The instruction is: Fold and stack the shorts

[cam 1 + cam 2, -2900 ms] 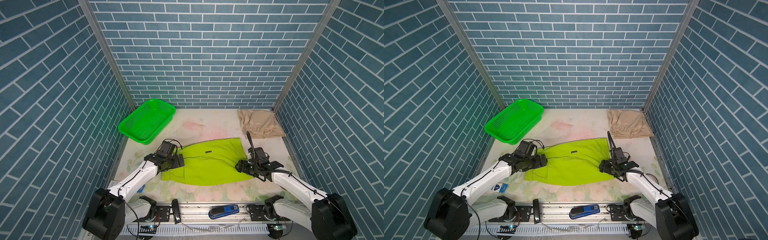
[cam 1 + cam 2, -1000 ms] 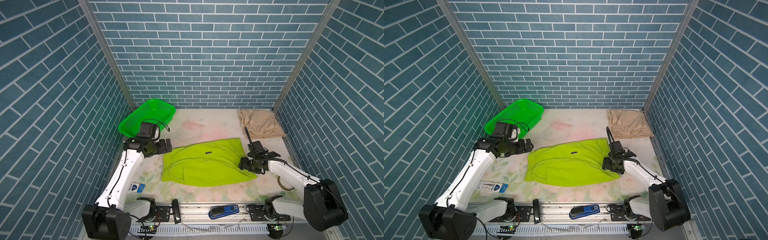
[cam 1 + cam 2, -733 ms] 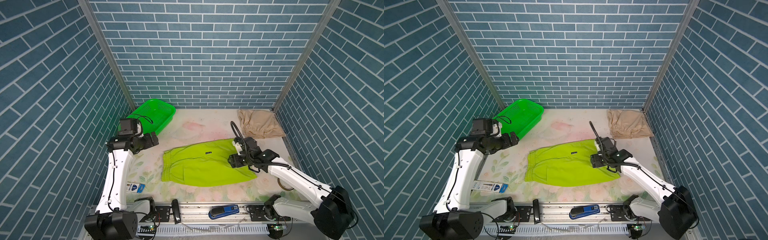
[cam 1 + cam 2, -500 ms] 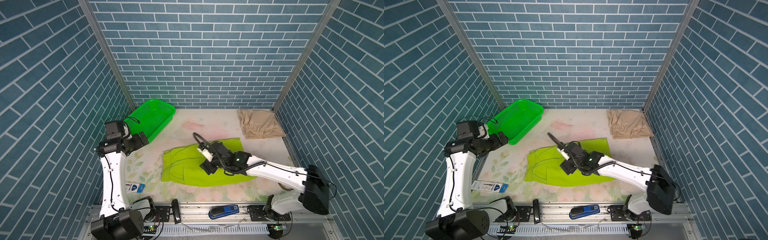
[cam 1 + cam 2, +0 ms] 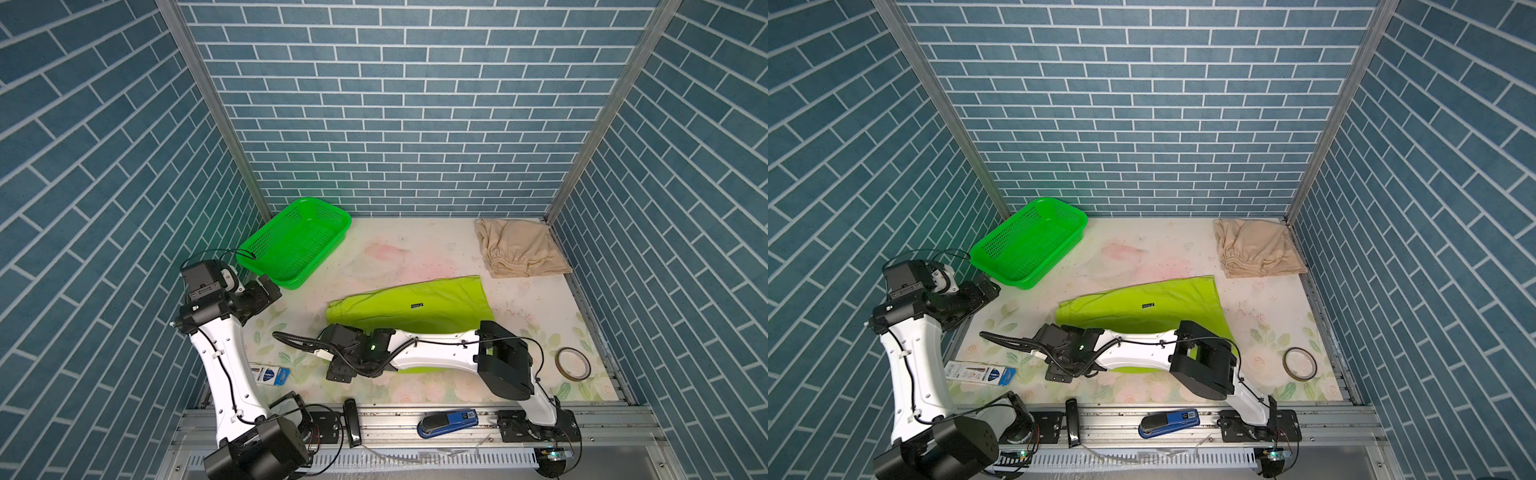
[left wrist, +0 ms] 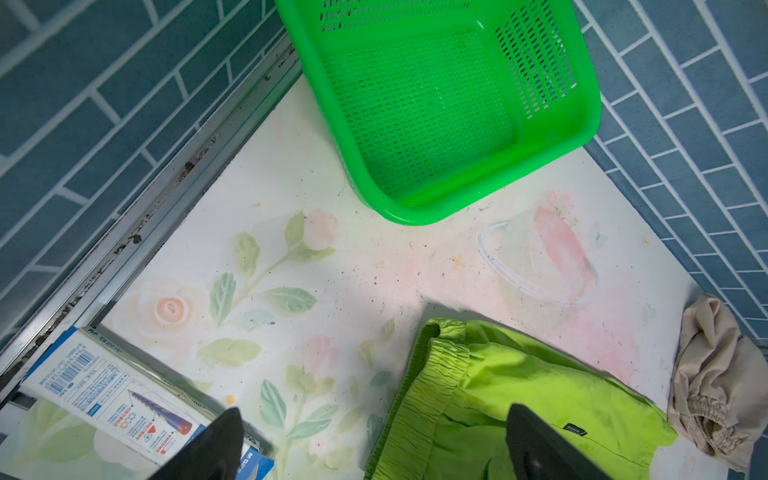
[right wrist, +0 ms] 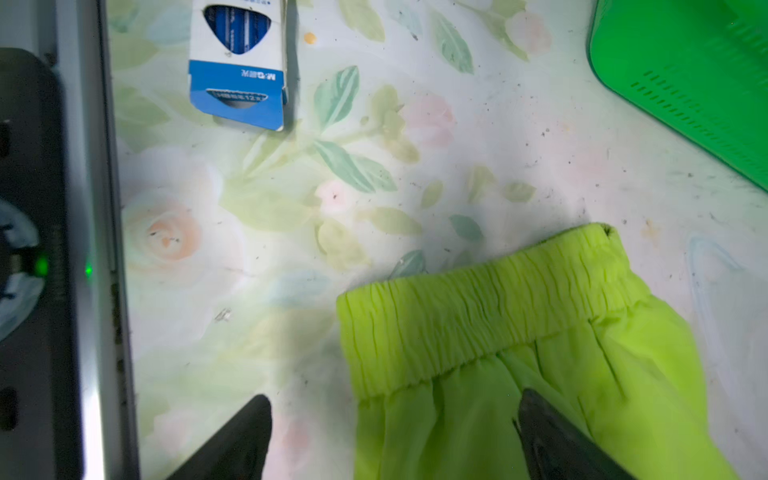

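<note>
Top views, green shorts [image 5: 415, 297]: lay flat mid-table; near half was hidden under the right arm; black label was too small to read.
Top views, beige shorts [image 5: 519, 249]: lay bunched in the far right corner, well apart from the green shorts.
Top views, right jaws: hung low by the green shorts' left end; spread was unclear from here.
Top views, left jaws: were raised beside the basket [image 5: 293, 245]; spread was hard to make out.
Top views, room: blue brick-print walls; table [image 5: 415, 245] wore a faded floral sheet, stained pink.
Left wrist, jaws: stood wide and empty; fingers [image 6: 540, 444] were cut off by the frame edge.
Left wrist, box [image 6: 104, 390]: showed a barcode; fine print was unreadable.
Right wrist, jaws: stood wide, holding nothing; one finger [image 7: 552, 440] was over green cloth, the other over bare table, waistband [image 7: 478, 307] ahead.
Right wrist, box writing: "M&G", upside down.
</note>
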{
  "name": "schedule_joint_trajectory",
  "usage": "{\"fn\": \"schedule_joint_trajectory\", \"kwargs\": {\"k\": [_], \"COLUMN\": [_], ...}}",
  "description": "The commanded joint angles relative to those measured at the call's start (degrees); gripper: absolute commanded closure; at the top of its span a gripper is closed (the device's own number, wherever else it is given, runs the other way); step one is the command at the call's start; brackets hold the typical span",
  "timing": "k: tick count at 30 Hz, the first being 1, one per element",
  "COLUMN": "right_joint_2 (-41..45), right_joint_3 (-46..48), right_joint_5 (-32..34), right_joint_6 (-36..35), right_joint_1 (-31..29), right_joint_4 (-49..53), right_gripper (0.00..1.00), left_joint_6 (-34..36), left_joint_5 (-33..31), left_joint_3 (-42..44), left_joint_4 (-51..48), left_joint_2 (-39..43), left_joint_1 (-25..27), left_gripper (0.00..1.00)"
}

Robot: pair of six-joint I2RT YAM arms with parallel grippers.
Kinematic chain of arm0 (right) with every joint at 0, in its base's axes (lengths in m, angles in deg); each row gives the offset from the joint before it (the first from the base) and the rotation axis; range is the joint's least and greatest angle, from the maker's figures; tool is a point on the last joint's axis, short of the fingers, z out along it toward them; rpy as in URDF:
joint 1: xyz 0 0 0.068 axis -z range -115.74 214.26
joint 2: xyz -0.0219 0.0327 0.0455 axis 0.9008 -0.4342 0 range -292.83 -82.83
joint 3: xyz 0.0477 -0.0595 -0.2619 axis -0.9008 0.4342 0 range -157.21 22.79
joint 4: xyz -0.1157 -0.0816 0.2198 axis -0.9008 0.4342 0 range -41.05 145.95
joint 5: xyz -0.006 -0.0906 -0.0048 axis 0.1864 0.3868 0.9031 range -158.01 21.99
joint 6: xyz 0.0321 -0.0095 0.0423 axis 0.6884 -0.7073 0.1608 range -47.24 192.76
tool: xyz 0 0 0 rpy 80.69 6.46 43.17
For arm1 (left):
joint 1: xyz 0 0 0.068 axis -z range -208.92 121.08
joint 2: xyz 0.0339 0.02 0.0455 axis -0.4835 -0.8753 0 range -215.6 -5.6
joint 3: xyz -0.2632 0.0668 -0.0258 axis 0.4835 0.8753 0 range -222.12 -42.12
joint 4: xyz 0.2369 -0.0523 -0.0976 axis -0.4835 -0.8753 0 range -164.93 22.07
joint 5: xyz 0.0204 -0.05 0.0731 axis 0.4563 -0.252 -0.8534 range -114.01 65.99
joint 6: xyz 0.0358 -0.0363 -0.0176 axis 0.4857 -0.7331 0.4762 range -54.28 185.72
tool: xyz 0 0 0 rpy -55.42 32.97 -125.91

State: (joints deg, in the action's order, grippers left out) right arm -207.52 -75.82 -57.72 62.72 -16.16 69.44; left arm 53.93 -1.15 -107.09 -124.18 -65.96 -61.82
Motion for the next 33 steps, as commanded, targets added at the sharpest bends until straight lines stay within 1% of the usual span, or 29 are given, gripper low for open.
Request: {"fn": "schedule_joint_trajectory", "kwargs": {"k": [1,5,9,13,15,17,18,20,22,25,26,29,31,33], "right_joint_2": [-4.67,-8.65,-11.48,-14.92,-16.05,-16.62,-16.72,-16.32,-15.30,-13.21,-12.16,-7.34,-3.28,1.73], "right_joint_3": [-5.31,-9.81,-13.16,-16.70,-17.79,-18.75,-19.17,-19.15,-18.15,-16.84,-15.39,-8.64,-2.45,4.67], "right_joint_5": [2.66,3.58,4.47,6.74,7.54,7.74,7.89,8.24,7.96,6.55,5.64,3.01,2.22,0.52], "right_joint_6": [-4.13,-5.80,-7.93,-10.37,-10.85,-10.83,-10.63,-9.73,-8.67,-6.47,-5.16,-0.52,2.42,5.11], "right_joint_1": [-0.06,-0.09,-0.12,-0.08,-0.08,0.06,0.03,0.01,0.11,0.50,0.73,2.03,2.98,4.29], "right_joint_4": [6.19,9.51,12.60,16.22,16.91,17.34,17.41,16.90,15.46,13.29,11.35,2.99,-4.62,-12.94], "right_gripper": [0.07,0.07,0.07,0.07,0.11,0.20,0.26,0.46,0.69,0.89,0.93,1.00,1.00,1.00], "left_joint_6": [1.22,0.87,0.68,0.69,0.88,0.98,0.98,1.06,1.33,2.17,2.30,2.15,1.90,1.48], "left_joint_5": [3.06,4.18,6.99,7.03,6.99,6.78,6.62,6.60,6.83,6.65,6.44,5.80,6.07,8.42], "left_joint_3": [1.89,1.94,0.66,-0.04,-0.33,-0.11,0.06,0.36,0.21,-0.41,-0.58,-0.85,-1.04,-0.55], "left_joint_4": [-0.33,0.35,0.74,1.10,0.79,0.62,0.54,0.45,0.10,-0.83,-0.96,-0.92,-1.06,-0.89], "left_joint_2": [0.41,-0.14,-2.32,-3.01,-2.98,-2.68,-2.49,-2.48,-3.21,-4.97,-5.35,-5.72,-6.22,-6.99], "left_joint_1": [-1.03,-2.36,-3.62,-3.57,-3.57,-3.63,-3.59,-3.60,-3.58,-3.62,-3.59,-3.57,-3.57,-3.58], "left_gripper": [0.00,0.00,0.00,0.00,0.00,0.00,0.00,0.00,0.00,0.00,0.00,0.00,0.00,0.00]}}
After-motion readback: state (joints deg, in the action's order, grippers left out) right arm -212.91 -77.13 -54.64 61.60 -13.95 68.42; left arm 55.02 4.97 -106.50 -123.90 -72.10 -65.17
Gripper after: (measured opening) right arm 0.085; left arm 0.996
